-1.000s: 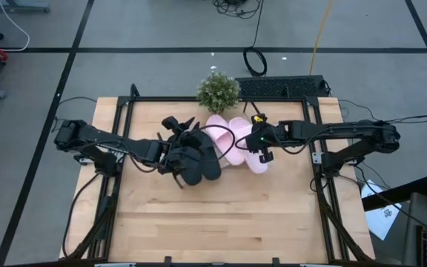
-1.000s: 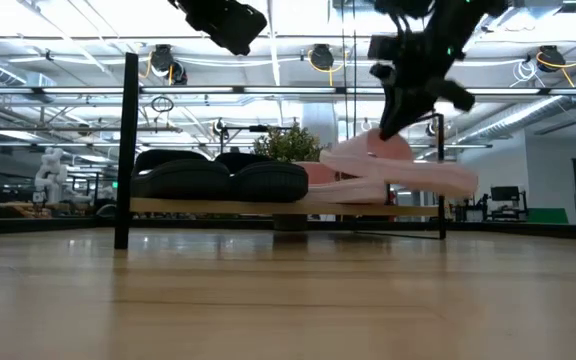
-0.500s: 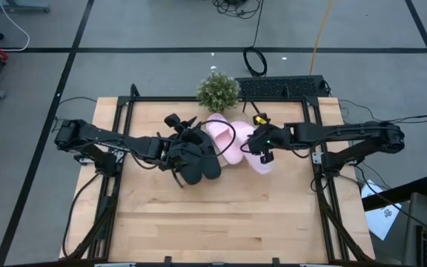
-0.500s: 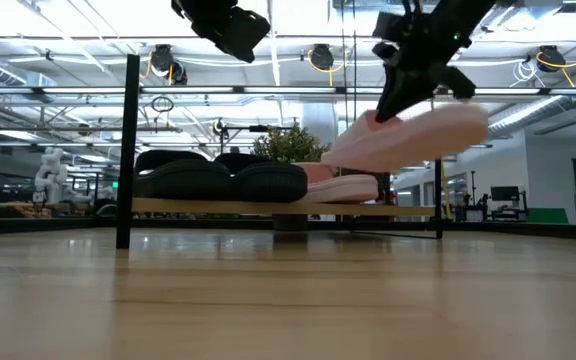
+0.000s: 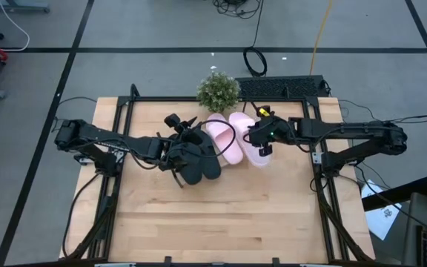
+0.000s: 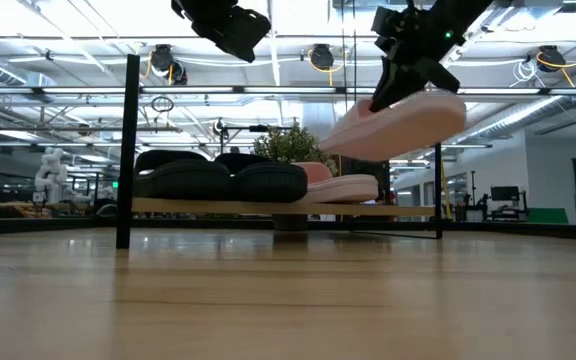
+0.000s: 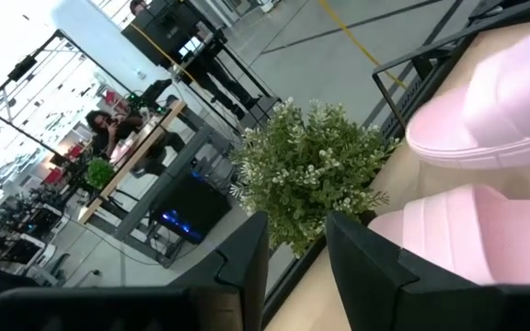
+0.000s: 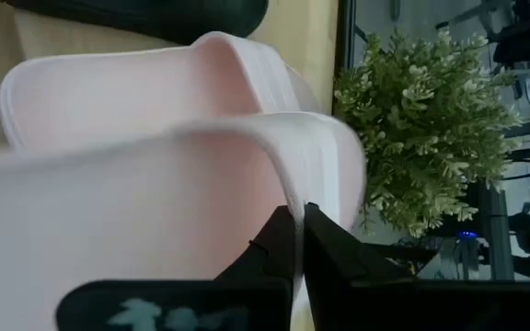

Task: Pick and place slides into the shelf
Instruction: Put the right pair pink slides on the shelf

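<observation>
Overhead, the right gripper (image 5: 260, 136) had its two dark fingers pinched tight on the strap edge of one pale pink open-toe slide sandal (image 6: 400, 122), and the sandal hung clear of everything, tilted, above the right end of the low slanted light-wood shelf (image 6: 368, 211) with thin black rod frames. From table height its sole showed in the air above the second pale pink slide sandal (image 6: 346, 186), which lay flat on the shelf board. In the right wrist view the thin strap wall ran straight down between the clamped fingers (image 8: 325, 256), with the resting pink slide just beyond it.

Seen from above, with the far edge of the big wooden tabletop (image 5: 221, 222) taken as 12 o'clock, the shelf stood toward 12 o'clock of the table's middle. The two matte black slide sandals (image 5: 196, 159) sat side by side on its left half, at about 9 o'clock of the pink pair. A small bushy green potted plant (image 5: 218, 90) stood at 12 o'clock of the shelf, just behind it.

The left gripper (image 5: 178, 145) hovered over the black pair, its fingers (image 7: 245, 267) standing somewhat apart with nothing between them.
</observation>
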Available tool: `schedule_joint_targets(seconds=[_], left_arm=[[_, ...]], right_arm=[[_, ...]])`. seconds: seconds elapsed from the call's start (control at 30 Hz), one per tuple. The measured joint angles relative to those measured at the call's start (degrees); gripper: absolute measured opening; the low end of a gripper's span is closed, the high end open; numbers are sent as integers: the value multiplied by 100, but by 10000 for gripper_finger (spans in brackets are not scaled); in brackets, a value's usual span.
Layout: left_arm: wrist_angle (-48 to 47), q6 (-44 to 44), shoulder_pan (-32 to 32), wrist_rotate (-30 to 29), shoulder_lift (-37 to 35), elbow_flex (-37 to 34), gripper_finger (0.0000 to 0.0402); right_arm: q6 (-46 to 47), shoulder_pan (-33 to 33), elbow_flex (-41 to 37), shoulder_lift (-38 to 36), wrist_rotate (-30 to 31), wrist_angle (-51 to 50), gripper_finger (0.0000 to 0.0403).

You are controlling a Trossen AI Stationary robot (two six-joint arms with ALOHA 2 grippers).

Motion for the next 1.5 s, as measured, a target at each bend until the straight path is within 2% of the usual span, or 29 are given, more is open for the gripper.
schedule_joint_targets(seconds=[0.33, 0.5, 0.8, 0.93, 1.17, 1.4, 1.5], left_arm=[[0, 60, 0, 0, 0, 0, 120], [0, 62, 0, 2, 0, 0, 120], [0, 83, 0, 2, 0, 0, 120], [0, 73, 0, 10, 0, -2, 120], [5, 85, -2, 397, 0, -2, 120], [9, 86, -2, 407, 0, -2, 120], [13, 86, -2, 407, 0, -2, 120]], right_arm=[[-31, -265, 0, 78, -33, 59, 0], [65, -487, 2, 231, -492, 112, 0], [-14, -650, 2, 484, -481, 325, 0], [-27, -660, 2, 498, -430, 380, 0], [-37, -660, 2, 494, -292, 542, 0], [17, -671, 2, 496, 173, 552, 0], [69, -671, 2, 496, 155, 569, 0]])
